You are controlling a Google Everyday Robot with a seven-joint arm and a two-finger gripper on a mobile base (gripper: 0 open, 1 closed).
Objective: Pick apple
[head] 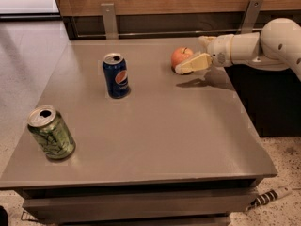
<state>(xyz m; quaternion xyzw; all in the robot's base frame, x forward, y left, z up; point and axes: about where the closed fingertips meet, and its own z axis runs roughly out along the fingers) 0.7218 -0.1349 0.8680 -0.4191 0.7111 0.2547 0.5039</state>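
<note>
The apple (179, 56) is small, round and red-orange. It sits on the grey table (155, 126) at the far right, near the back edge. My gripper (189, 55) reaches in from the right on a white arm (263, 46) and is open. Its near finger (194, 63) lies along the apple's front right side. The far finger (204, 40) shows behind and to the right of the apple. The apple rests on the table, partly between the fingers.
A blue Pepsi can (116, 75) stands upright left of the apple. A green can (50, 133) stands near the front left corner. A wooden wall with metal brackets (109, 19) runs behind the table. A cable (270, 197) lies on the floor at the lower right.
</note>
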